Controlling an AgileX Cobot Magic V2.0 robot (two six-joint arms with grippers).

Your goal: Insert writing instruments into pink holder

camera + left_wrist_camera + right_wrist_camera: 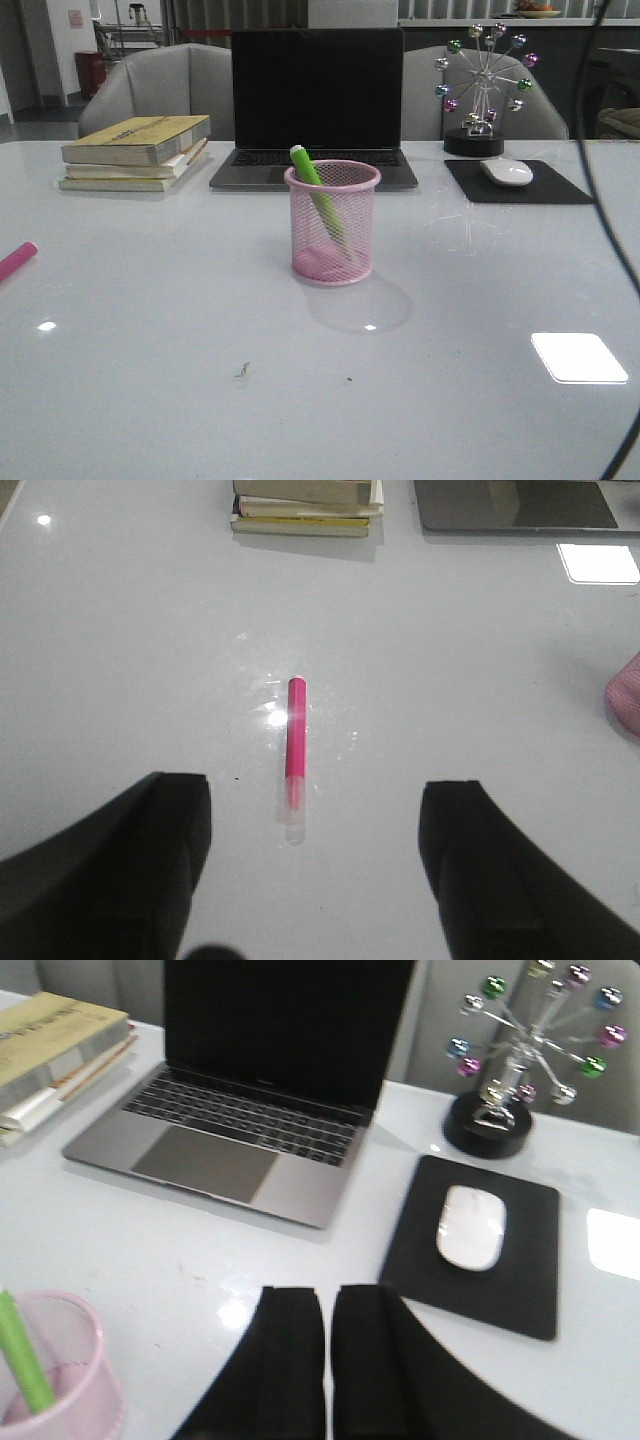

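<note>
— Where do we see the pens?

— The green pen (316, 187) leans inside the pink holder (333, 224) at table centre, its bright green end sticking out toward eleven o'clock. The pink pen (294, 743) lies flat on the white table (150, 330), out at nine o'clock from the holder, well apart from it.

— And our grippers?

— Our left gripper (315, 825) hangs over the pink pen, fingers spread wide, touching nothing. Our right gripper (328, 1360) has its fingers pressed nearly together, empty, near the mouse pad (480, 1245) and laptop (260, 1090).
</note>
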